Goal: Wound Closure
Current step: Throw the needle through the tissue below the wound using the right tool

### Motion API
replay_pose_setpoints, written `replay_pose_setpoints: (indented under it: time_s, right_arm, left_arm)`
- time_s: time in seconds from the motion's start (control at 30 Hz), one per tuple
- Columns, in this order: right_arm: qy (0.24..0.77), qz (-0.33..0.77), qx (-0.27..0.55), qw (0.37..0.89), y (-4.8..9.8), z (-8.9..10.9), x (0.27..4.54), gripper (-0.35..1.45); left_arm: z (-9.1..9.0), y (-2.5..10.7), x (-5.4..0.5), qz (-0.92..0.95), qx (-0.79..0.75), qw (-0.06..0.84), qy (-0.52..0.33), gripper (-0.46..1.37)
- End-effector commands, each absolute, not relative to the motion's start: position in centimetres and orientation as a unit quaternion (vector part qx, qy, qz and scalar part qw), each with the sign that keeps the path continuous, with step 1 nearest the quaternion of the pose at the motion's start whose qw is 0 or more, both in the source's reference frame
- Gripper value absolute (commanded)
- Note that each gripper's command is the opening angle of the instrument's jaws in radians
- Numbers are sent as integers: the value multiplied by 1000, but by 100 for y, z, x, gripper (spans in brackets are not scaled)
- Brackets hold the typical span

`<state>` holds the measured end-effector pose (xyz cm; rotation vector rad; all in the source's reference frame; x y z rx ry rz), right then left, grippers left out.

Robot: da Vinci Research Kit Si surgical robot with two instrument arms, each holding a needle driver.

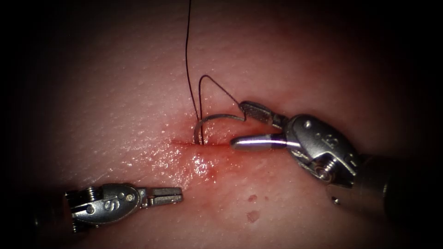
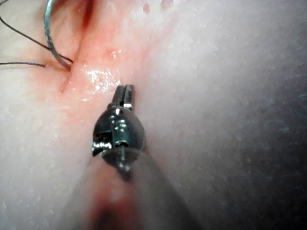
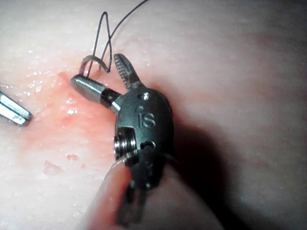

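Observation:
The curved needle (image 1: 207, 121) stands with its tip sunk into the tissue (image 1: 115, 101) at the cut (image 1: 184, 143); most of its arc is free above the surface. My right tool (image 1: 238, 125) is open, with its jaws spread around the needle's rear end and holding nothing. Dark thread (image 1: 189, 55) runs from that end in a loop and off the top. My left tool (image 1: 171, 196) lies shut and empty, below and left of the cut. The left wrist view shows the left tool (image 2: 125, 92), the needle (image 2: 48, 28) and the thread (image 2: 19, 33). The right wrist view shows the right tool (image 3: 98, 73) at the needle (image 3: 92, 59).
Red fluid (image 1: 203, 163) wets the tissue around and below the cut, with small red spots (image 1: 252, 216) further down. The left tool's tip (image 3: 13, 110) appears in the right wrist view.

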<state>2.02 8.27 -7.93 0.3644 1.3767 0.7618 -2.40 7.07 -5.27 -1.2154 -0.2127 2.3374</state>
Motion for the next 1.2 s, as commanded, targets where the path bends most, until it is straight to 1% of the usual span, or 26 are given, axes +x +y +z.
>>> replay_pose_setpoints:
  time_s: [0.03,0.27,0.33,0.37,0.43,0.57,0.73,0.8,1.2]
  right_arm:
    - [620,339,165,688,828,-793,200,132]
    - [633,326,175,680,830,-787,199,138]
    - [643,319,183,672,833,-781,198,137]
    - [648,308,179,673,835,-776,198,141]
    - [662,290,179,667,836,-768,199,143]
    - [690,231,185,660,837,-756,203,137]
    - [709,186,193,652,838,-745,210,132]
    - [724,151,207,640,837,-738,218,130]
    - [762,62,227,603,843,-730,247,122]
  left_arm:
    - [-527,707,-239,857,-447,245,-80,-35]
    - [-528,706,-238,857,-447,245,-80,-35]
    - [-528,706,-238,857,-446,244,-81,-35]
    - [-527,706,-238,857,-446,244,-81,-35]
    - [-527,706,-238,857,-446,244,-80,-35]
    - [-527,705,-238,859,-444,243,-81,-35]
    - [-526,704,-237,859,-444,243,-81,-35]
    - [-526,703,-237,859,-443,242,-82,-35]
    - [-526,702,-236,860,-442,240,-82,-35]
